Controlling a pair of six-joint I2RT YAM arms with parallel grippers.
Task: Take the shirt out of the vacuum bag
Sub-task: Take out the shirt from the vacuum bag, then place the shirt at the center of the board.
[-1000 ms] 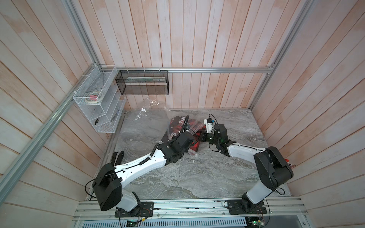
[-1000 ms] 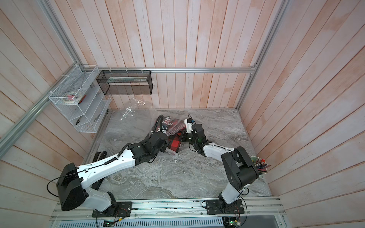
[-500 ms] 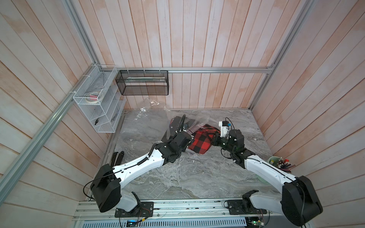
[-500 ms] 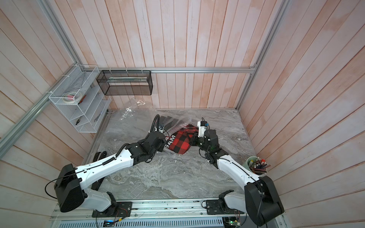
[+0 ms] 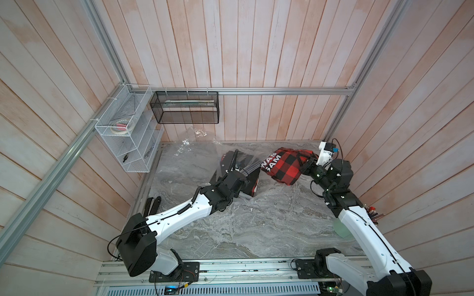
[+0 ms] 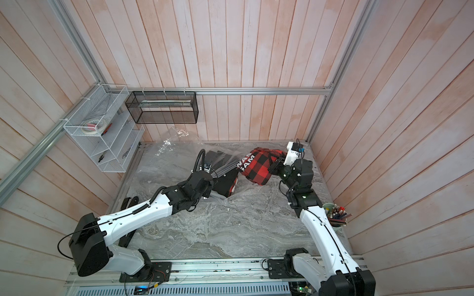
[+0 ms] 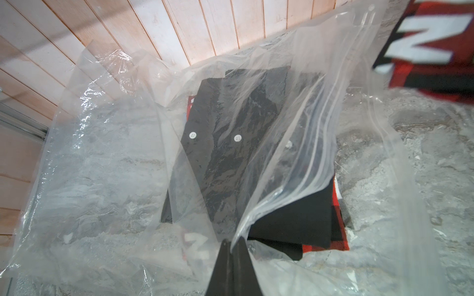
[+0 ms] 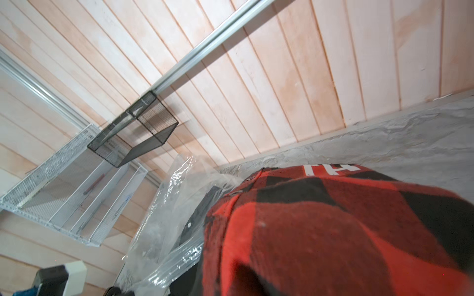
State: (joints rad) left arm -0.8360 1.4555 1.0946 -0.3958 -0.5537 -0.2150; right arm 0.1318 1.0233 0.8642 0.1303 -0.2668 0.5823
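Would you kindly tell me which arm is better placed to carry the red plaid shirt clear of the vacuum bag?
Right. The right gripper is shut on the red plaid shirt, while the left gripper is pinching the edge of the vacuum bag, so it should probably hold the bag down.

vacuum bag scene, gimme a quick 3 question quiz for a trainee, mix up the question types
1. True or false: the left gripper is shut on an edge of the bag.
2. What does the right gripper hold? A) nothing B) the bag C) the plaid shirt
3. What colour are the buttons on the black shirt in the bag?
Key: 1 true; 2 C; 3 white.
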